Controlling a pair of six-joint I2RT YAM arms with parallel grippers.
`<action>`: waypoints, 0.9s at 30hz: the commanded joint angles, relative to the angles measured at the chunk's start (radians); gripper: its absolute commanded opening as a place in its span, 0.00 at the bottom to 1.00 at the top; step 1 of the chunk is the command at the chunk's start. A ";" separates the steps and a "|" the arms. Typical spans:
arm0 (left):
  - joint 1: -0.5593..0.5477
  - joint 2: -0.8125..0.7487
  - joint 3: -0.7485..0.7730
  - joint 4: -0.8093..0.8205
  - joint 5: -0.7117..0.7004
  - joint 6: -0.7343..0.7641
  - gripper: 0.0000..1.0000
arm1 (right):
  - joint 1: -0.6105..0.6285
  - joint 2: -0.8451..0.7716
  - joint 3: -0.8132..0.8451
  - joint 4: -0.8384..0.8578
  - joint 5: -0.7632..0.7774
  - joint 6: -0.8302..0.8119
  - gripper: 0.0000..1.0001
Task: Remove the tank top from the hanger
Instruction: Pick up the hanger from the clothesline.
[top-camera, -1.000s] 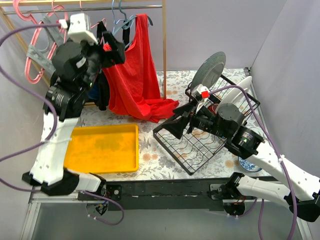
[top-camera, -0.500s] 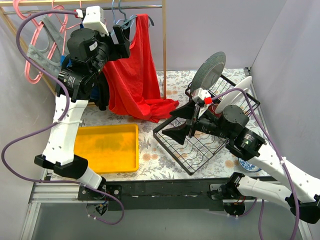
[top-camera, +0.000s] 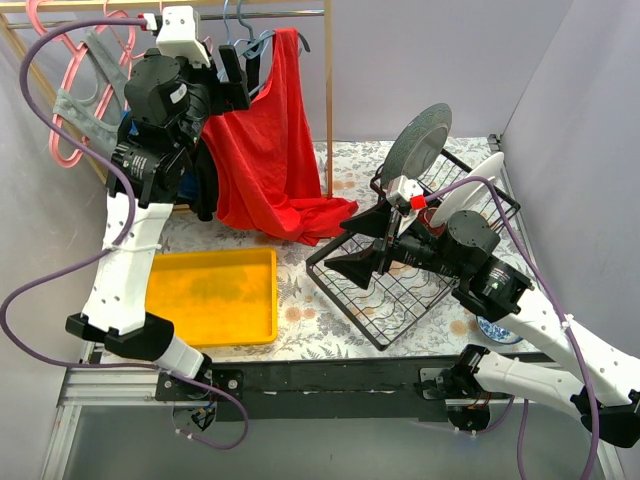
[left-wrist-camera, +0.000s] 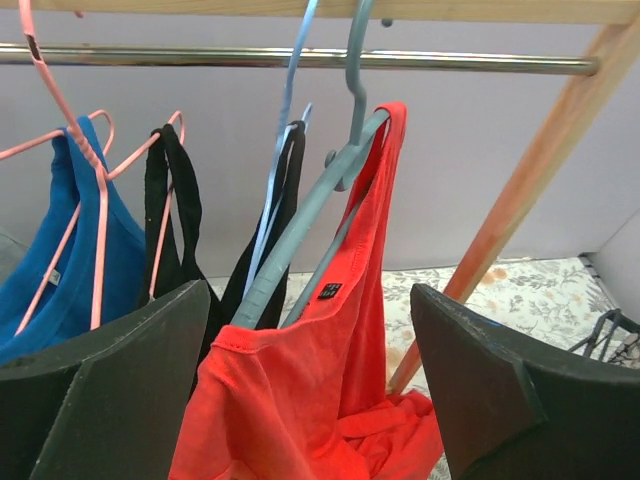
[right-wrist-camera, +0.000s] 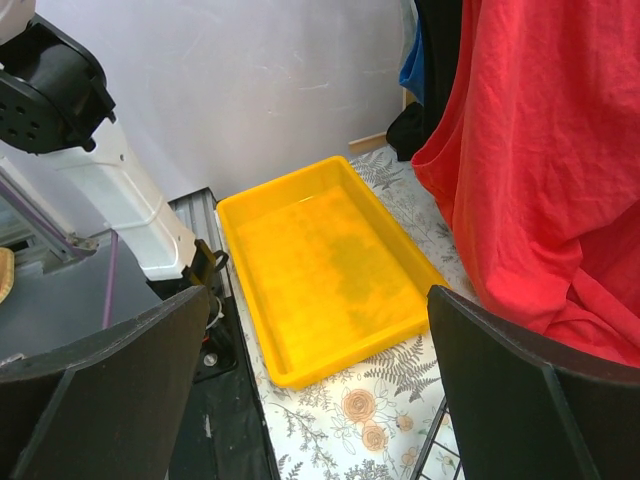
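The red tank top (top-camera: 268, 150) hangs from a grey-blue hanger (left-wrist-camera: 300, 215) on the metal rail (left-wrist-camera: 200, 55), and its hem is bunched on the table. In the left wrist view one strap (left-wrist-camera: 385, 150) loops over the hanger near its hook. The other shoulder (left-wrist-camera: 225, 340) sits low on the hanger's arm. My left gripper (top-camera: 232, 82) is open and empty, just in front of the top, with its fingers on either side of the red cloth (left-wrist-camera: 310, 390). My right gripper (top-camera: 365, 245) is open and empty, high over the dish rack.
A yellow tray (top-camera: 210, 297) lies at the front left and also shows in the right wrist view (right-wrist-camera: 330, 265). A wire dish rack (top-camera: 400, 285) with plates stands to the right. A wooden post (top-camera: 328, 100) stands beside the red top. Blue (left-wrist-camera: 75, 260) and black (left-wrist-camera: 170, 220) tops and pink hangers (top-camera: 70, 90) hang to the left.
My left arm has shifted its gripper slightly at the rail, level with the red top's shoulders. My right gripper has shifted slightly. The red top hangs as before.
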 joint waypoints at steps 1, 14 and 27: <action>0.006 0.033 0.010 -0.046 -0.032 0.028 0.79 | 0.004 -0.008 0.005 0.051 0.003 -0.004 0.98; 0.006 0.010 -0.030 -0.003 0.097 0.003 0.50 | 0.002 -0.026 -0.020 0.062 0.023 0.010 0.98; 0.006 0.065 -0.030 0.036 0.064 0.043 0.48 | 0.002 -0.055 -0.029 0.048 0.061 0.007 0.98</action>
